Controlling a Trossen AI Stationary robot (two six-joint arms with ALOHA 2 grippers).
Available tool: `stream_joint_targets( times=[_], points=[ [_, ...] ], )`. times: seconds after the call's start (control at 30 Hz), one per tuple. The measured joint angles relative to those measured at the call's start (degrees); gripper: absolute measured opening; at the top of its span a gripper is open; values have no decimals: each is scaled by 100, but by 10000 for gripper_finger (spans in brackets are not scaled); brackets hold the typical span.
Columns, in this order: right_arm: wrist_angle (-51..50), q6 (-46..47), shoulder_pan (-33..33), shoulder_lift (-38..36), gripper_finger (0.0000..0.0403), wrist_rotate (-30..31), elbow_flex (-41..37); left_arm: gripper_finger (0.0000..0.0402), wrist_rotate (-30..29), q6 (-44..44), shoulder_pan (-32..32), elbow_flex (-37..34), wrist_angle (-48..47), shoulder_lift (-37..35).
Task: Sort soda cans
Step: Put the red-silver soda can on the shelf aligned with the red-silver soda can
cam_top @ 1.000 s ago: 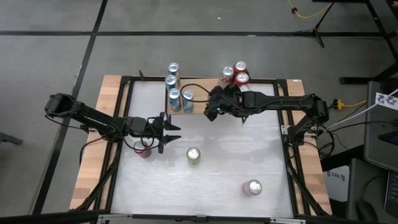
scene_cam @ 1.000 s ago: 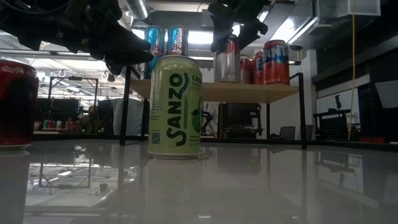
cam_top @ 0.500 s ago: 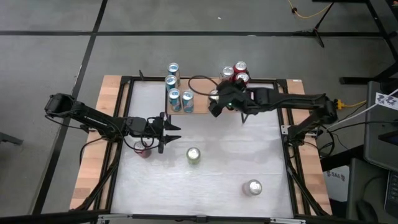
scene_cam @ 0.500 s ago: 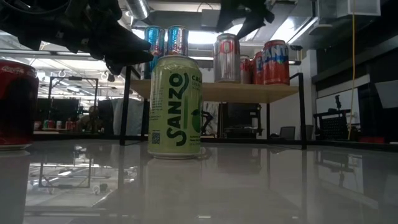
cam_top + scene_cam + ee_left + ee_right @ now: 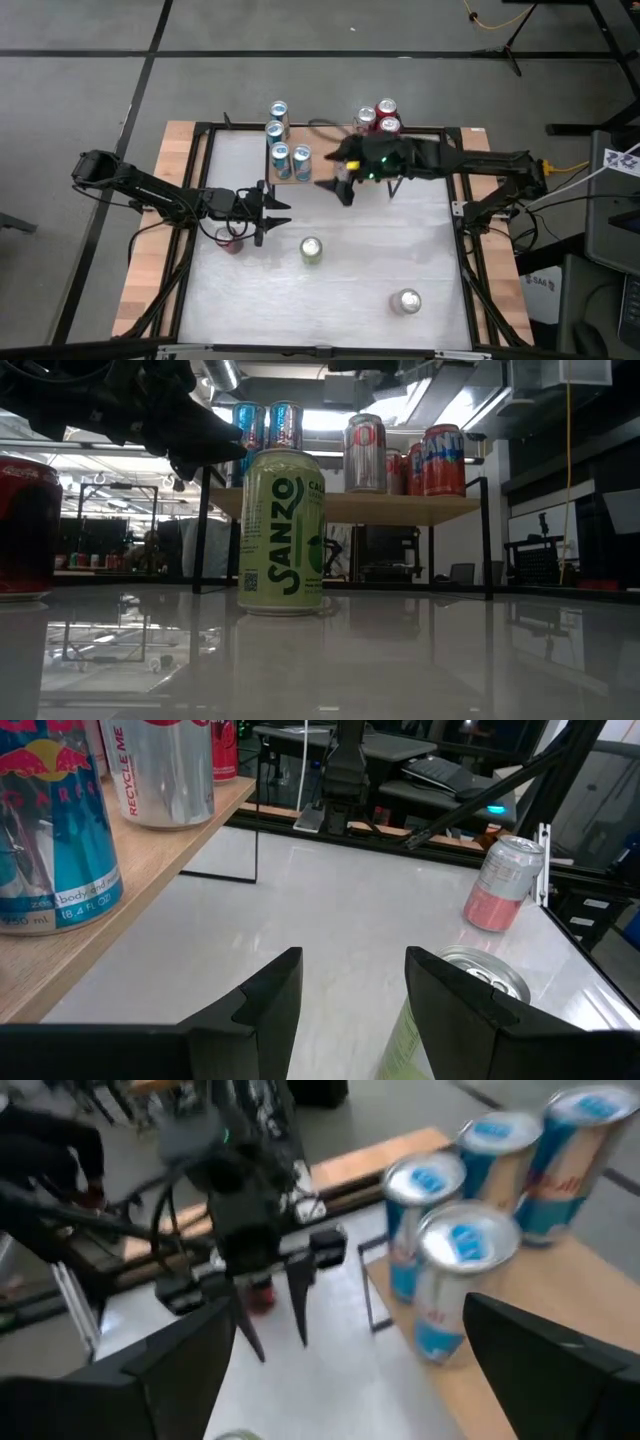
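While the right gripper [image 5: 335, 187] hangs open and empty above the table [image 5: 380, 260], 4 blue cans [image 5: 284, 150] stand on the wooden shelf [image 5: 318, 172] just beside it. The left gripper [image 5: 272, 212], also open and empty, sits just beside the red can [image 5: 232, 241], with the green can [image 5: 312, 250] near its fingertips.

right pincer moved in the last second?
Yes. In the high view the right pincer has swung off the red-can group on the shelf, toward the blue cans and out over the table.
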Motion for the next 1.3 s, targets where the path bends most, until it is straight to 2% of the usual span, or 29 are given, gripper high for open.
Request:
stream_joint_targets(
  times=[0.07, 0.33, 0.53, 0.77, 1.3],
  points=[
    [3, 8, 121, 132, 380, 66, -2, 173, 0, 0, 0, 2, 1, 0],
    [-335, 131, 418, 513, 381, 1012, -7, 173, 1, 0, 0, 1, 0, 0],
    [-514, 266, 256, 559, 381, 1069, -9, 173, 0, 0, 0, 2, 0, 0],
    [-1076, 497, -12, 561, 381, 1459, -7, 173, 2, 0, 0, 0, 0, 0],
    [-1248, 575, -277, 561, 381, 1864, -7, 173, -1, 0, 0, 0, 0, 0]
  ],
)
